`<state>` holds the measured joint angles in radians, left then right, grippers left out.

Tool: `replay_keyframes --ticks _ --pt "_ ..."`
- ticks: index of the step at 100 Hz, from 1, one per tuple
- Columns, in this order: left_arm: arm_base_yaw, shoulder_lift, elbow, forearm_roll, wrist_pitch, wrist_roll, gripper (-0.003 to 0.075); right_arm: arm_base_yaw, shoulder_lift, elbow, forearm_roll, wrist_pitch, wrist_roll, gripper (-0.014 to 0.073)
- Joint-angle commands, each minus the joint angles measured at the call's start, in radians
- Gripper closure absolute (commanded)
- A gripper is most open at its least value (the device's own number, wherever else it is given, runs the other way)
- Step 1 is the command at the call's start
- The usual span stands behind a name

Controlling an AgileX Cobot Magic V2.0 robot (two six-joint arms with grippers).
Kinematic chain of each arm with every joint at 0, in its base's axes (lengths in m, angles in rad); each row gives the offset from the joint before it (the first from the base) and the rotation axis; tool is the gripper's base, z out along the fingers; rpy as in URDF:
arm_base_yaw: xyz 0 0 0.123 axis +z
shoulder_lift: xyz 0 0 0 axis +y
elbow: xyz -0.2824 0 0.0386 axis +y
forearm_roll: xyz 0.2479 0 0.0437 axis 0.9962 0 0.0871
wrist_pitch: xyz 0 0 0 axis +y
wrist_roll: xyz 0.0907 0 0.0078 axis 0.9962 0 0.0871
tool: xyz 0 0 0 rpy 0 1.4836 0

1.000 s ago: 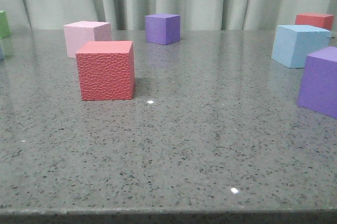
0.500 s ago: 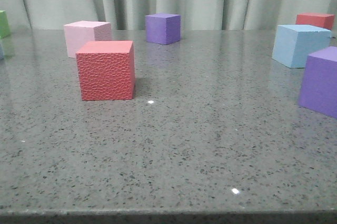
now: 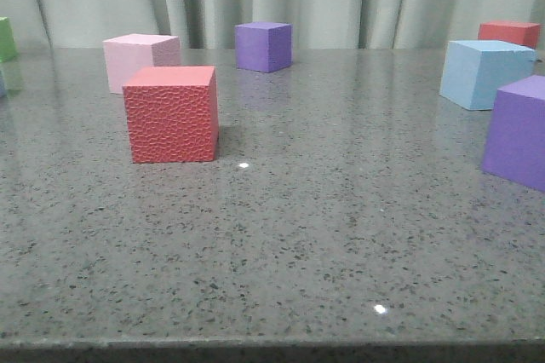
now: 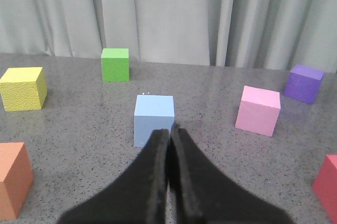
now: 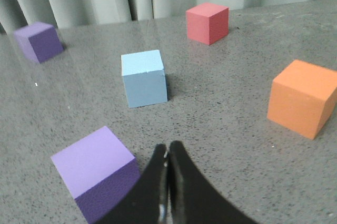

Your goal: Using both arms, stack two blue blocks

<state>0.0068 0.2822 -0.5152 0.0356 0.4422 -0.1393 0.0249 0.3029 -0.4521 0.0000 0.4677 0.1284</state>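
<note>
One light blue block [image 3: 482, 72] rests on the table at the far right in the front view; the right wrist view shows it [image 5: 144, 77] standing alone, well ahead of my right gripper [image 5: 168, 151], which is shut and empty. The other blue block [image 4: 154, 119] sits just beyond the tips of my left gripper [image 4: 169, 131], also shut with nothing in it. In the front view only a sliver of blue [image 3: 2, 82] shows at the left edge. Neither gripper appears in the front view.
Red textured cube [image 3: 171, 113], pale pink cube [image 3: 139, 60] and purple cube [image 3: 263, 46] stand mid-table. A purple cube [image 5: 97, 170] is close beside the right gripper, an orange one [image 5: 301, 98] to its other side. Green [image 4: 115, 64], yellow [image 4: 22, 88], orange [image 4: 13, 179], pink [image 4: 257, 110] cubes surround the left block.
</note>
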Motion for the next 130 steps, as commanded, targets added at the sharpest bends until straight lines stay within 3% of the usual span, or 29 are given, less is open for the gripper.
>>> replay_keyframes --ticks 1,24,38,52,64,71,78,89,130 --pt "-0.004 0.106 -0.097 0.003 -0.040 -0.010 0.0739 -0.008 0.087 -0.113 0.000 0.007 -0.059 0.0703" --pt "-0.004 0.309 -0.226 0.017 -0.024 0.030 0.0727 -0.008 0.261 -0.262 0.017 0.102 -0.059 0.0690" --pt "-0.004 0.394 -0.276 0.017 -0.024 0.038 0.0647 -0.008 0.329 -0.305 0.027 0.106 -0.059 0.0592" --pt "-0.004 0.443 -0.298 0.017 -0.031 0.040 0.0474 -0.008 0.362 -0.319 0.039 0.097 -0.059 0.0362" --pt "-0.004 0.454 -0.302 0.017 -0.025 0.040 0.0266 -0.008 0.369 -0.319 0.040 0.093 -0.059 0.0125" --pt "-0.004 0.454 -0.302 0.017 -0.025 0.040 0.0159 -0.008 0.370 -0.319 0.046 0.094 -0.059 0.0024" --pt "-0.004 0.454 -0.302 0.011 -0.025 0.040 0.0087 -0.008 0.370 -0.319 0.057 0.094 -0.058 -0.0019" --pt "-0.004 0.454 -0.302 0.011 -0.023 0.040 0.0071 -0.008 0.370 -0.319 0.066 0.088 -0.058 -0.0008" --pt "-0.004 0.457 -0.302 0.004 -0.033 0.037 0.0123 -0.007 0.370 -0.319 0.071 0.042 -0.079 -0.0008"
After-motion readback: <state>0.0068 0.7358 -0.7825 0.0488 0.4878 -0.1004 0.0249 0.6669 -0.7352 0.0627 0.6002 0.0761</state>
